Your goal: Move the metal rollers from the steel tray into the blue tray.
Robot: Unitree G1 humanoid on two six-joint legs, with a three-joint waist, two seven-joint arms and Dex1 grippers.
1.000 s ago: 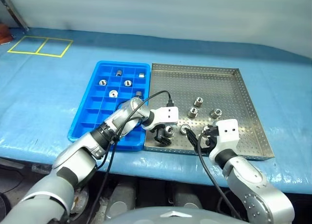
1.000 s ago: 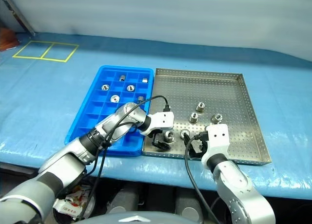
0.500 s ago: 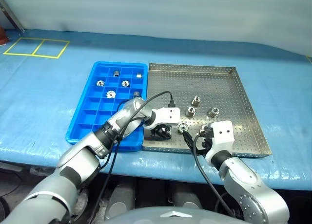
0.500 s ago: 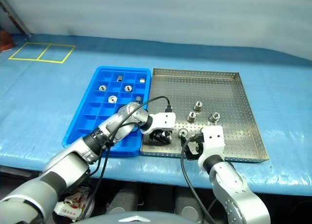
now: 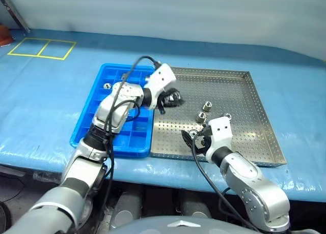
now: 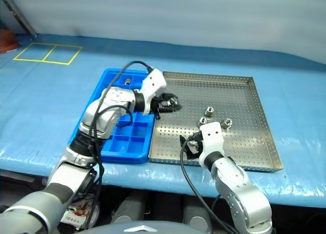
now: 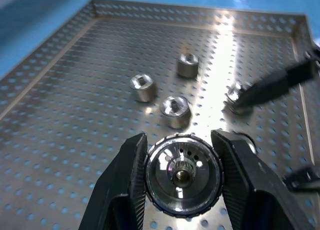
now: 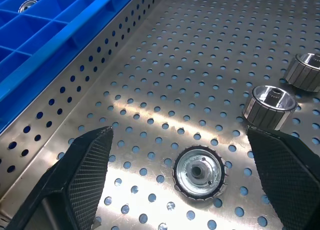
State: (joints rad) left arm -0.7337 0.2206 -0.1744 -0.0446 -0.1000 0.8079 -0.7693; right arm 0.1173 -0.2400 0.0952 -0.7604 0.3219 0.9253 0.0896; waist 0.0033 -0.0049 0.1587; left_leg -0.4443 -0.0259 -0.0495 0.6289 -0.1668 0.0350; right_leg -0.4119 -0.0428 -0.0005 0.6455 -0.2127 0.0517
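My left gripper (image 5: 174, 98) hangs above the left part of the steel tray (image 5: 232, 86), shut on a metal roller (image 7: 182, 172) seen end-on between its fingers. My right gripper (image 5: 190, 138) is low over the tray's near side and open. A roller (image 8: 200, 172) lies flat on the perforated floor between its fingers, and two more (image 8: 270, 106) stand just beyond. Other rollers (image 5: 207, 106) sit mid-tray. The blue tray (image 5: 84, 135) lies against the steel tray's left side, with a roller (image 5: 107, 85) in a far compartment; my left arm hides much of it.
Both trays rest on a blue-covered table whose front edge runs just below them. Yellow tape squares (image 5: 41, 48) mark the cover at the far left. Black cables loop from both wrists.
My left gripper has shut on a roller at the tray's near left and lifted it up and away from me. My right gripper has edged left toward the flat-lying roller.
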